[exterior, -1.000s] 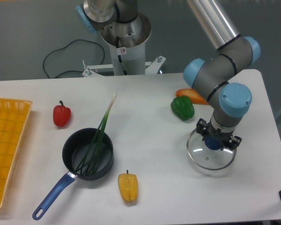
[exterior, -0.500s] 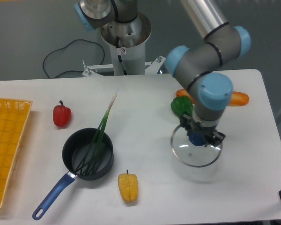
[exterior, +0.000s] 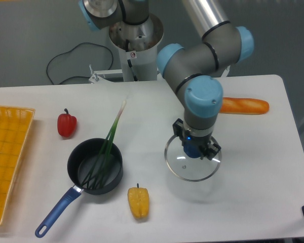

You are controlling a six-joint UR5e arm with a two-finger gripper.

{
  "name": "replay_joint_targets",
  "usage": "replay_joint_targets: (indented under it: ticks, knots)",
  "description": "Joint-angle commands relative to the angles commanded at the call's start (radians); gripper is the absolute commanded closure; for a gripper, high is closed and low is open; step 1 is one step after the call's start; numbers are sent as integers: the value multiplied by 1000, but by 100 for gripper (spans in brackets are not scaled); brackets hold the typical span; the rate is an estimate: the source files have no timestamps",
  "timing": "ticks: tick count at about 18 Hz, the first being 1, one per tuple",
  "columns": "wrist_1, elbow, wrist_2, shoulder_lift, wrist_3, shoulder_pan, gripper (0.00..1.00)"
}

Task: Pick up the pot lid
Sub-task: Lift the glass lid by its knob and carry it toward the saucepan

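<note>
I have the gripper (exterior: 194,144) over the table, its fingers apparently closed on the blue knob of the pot lid (exterior: 182,167), to the right of the pan (exterior: 82,164) in my view. The lid looks raised, so I judge the pick nearly made. I'd keep the squeeze steady and lift straight and slowly, holding the glass level; a small knob could let it swing or slip, and a sideways drift might knock its rim against the pan.

On the pale table (exterior: 152,111), the yellow vegetable (exterior: 138,201) lies just right of the pan, and long green stalks (exterior: 111,132) lean out of it. Behind the pan to the left is a red pepper (exterior: 67,124); far left of it, a yellow crate (exterior: 12,147).
</note>
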Motion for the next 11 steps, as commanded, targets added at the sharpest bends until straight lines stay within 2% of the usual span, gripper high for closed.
replay_joint_targets:
  ticks: [4, 11]
  knots:
    - [-2, -5, -3, 14, -2, -2, 42]
    - [-2, -15, -3, 5, 1, -2, 42]
